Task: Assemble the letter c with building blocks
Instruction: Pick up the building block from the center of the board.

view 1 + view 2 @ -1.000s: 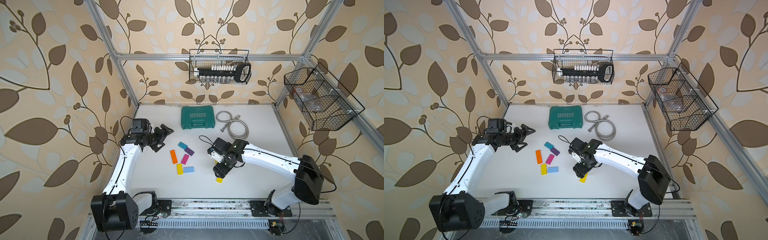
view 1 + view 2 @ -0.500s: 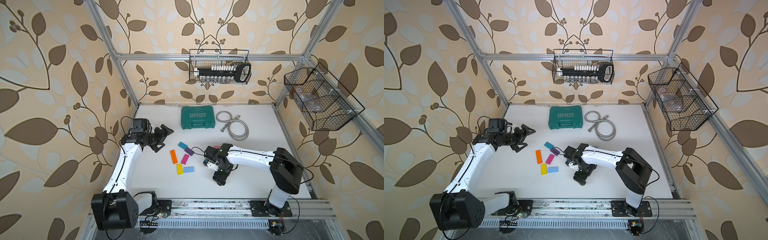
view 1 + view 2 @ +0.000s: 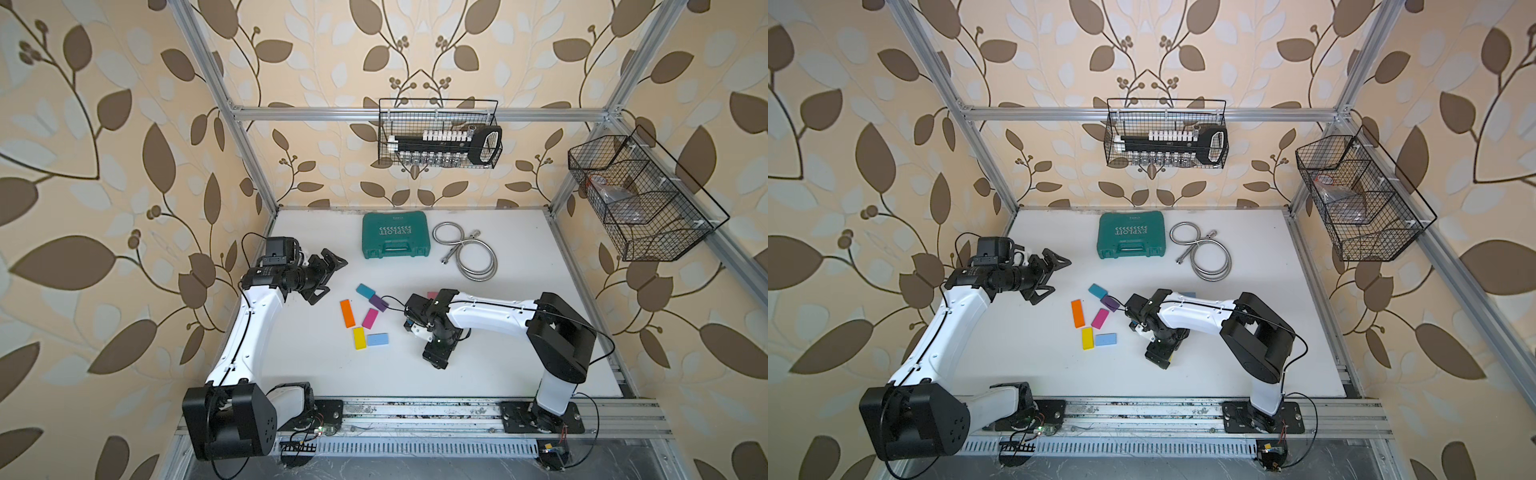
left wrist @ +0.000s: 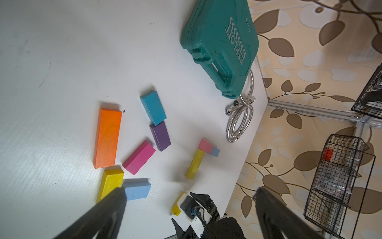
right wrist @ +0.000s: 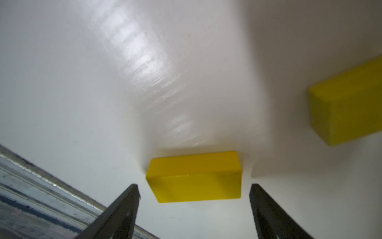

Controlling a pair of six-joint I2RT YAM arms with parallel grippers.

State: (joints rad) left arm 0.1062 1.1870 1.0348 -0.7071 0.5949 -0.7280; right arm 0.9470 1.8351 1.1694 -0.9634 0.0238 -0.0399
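A short yellow block [image 5: 194,178] lies on the white table [image 5: 82,82] between the fingers of my right gripper [image 5: 193,186], which is open with a gap on each side. The end of a longer yellow block [image 5: 347,107] lies beside it. In both top views the right gripper [image 3: 435,360] [image 3: 1158,359] points down and covers that short block. Left of it lie loose building blocks: orange [image 3: 347,313], teal [image 3: 365,291], purple [image 3: 379,302], magenta [image 3: 370,318], yellow [image 3: 359,338] and light blue [image 3: 377,339]. My left gripper [image 3: 332,279] [image 4: 190,190] hovers open and empty.
A green tool case [image 3: 395,234] and a coiled metal hose [image 3: 471,253] lie at the back of the table. In the left wrist view a pink block [image 4: 205,144], a long yellow block [image 4: 195,163] and a small blue block [image 4: 215,151] sit together. Wire baskets [image 3: 438,133] hang on the walls.
The right arm's elbow has swung in to the left while its gripper stayed over the short yellow block, and its jaws have widened a little. The left arm has not moved.
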